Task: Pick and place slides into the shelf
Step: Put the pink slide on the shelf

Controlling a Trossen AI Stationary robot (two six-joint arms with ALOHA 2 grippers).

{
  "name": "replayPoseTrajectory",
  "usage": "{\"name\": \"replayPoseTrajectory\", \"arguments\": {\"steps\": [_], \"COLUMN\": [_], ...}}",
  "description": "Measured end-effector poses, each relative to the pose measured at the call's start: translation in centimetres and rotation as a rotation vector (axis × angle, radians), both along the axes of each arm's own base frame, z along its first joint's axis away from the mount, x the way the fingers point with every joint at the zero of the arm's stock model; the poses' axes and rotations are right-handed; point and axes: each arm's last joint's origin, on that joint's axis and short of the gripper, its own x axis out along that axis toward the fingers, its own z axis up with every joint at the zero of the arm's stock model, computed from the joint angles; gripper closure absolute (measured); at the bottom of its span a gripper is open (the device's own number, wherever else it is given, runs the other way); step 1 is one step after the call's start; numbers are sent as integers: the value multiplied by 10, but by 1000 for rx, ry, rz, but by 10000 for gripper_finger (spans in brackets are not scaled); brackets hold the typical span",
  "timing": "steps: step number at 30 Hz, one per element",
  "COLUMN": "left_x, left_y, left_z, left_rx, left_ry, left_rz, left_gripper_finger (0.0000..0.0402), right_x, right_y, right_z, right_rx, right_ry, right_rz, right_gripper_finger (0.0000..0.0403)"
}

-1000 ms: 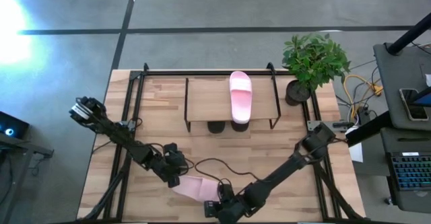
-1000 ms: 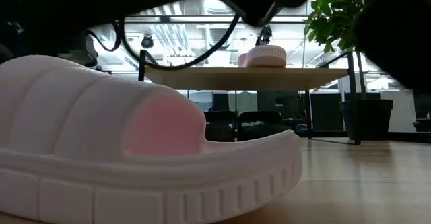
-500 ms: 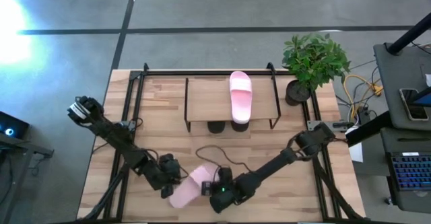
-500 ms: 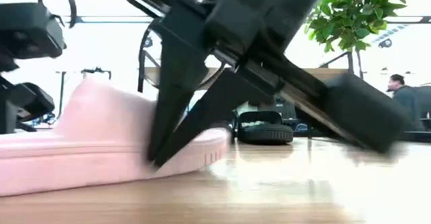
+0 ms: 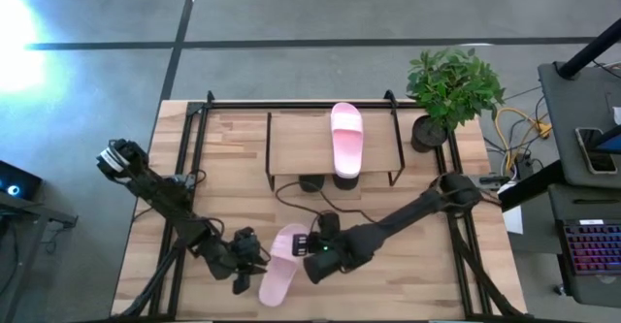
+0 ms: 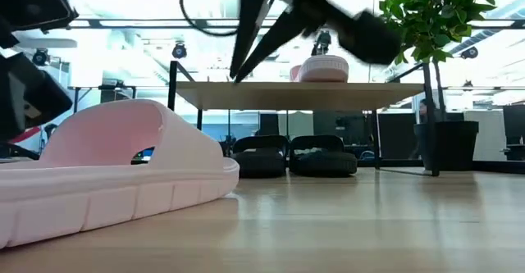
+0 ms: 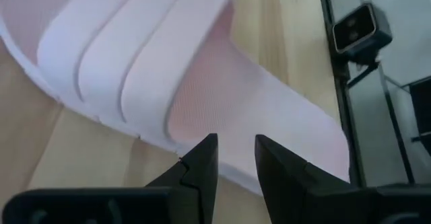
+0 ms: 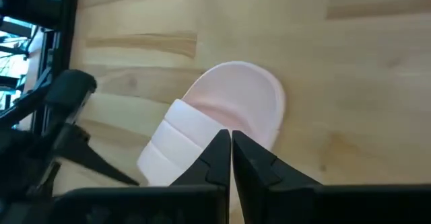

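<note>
One light pink slide [image 5: 279,267] lies sole-down near the table's near edge, slanted; it fills the low view's left [image 6: 115,183]. My left gripper [image 5: 247,268] slants down at its left side, narrowly open [image 7: 236,150]. My right gripper [image 5: 303,255] hovers shut above the slide's strap end [image 8: 229,140], lifted clear in the low view [image 6: 236,75]. The other pink slide [image 5: 346,137] lies on the shelf's wooden top board [image 5: 301,144]. The black pair [image 6: 260,156] [image 6: 321,156] stands on the table under that board. My left gripper comes slanting down from the table's left, with its fingertips [image 7: 205,158] at the side rim of the slide's sole [image 7: 202,126], behind the strap. I cannot tell whether they touch it. The slide lies flat on the table.
A potted plant [image 5: 451,90] stands at the far right corner beside the shelf. A dark cable [image 5: 291,202] loops over the table between shelf and grippers. Black frame rails run along the table's left and right sides. Bare wood lies right of the slide.
The pink slide has turned about on the table, from lying left-to-right along the near edge to slanting toward the shelf. My right gripper was down against it half a second ago; it has since risen and moved toward the far edge. My left gripper has shifted toward the near edge.
</note>
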Motion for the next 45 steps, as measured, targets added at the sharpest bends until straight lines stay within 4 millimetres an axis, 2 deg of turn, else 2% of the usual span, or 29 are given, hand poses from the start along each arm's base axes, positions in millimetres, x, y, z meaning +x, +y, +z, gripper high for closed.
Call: {"name": "replayPoseTrajectory", "arguments": {"steps": [5, 9, 16, 20, 35, 45], "left_x": [-10, -20, -22, -19, -10, 11], "left_y": [-5, -13, -15, -12, 2, 23], "left_z": [-4, -5, -4, -4, -8, -7], "left_rx": [31, 76, 171, 224, 453, 435], "left_ry": [40, 31, -31, -59, -106, -86], "left_rz": [-45, -118, -133, -116, -246, -164], "left_gripper_finger": [317, 317, 317, 317, 317, 318], "right_x": [-23, -41, -63, -72, -68, -66], "right_y": [10, 32, 69, 81, 79, 75], "right_z": [25, 37, 36, 32, 39, 38], "right_rx": [-22, -6, 41, 37, -33, -41], "right_ry": [14, -8, -63, -106, -144, -136], "right_rz": [26, 81, 68, 26, 45, 42], "right_gripper_finger": [394, 394, 394, 394, 394, 394]}}
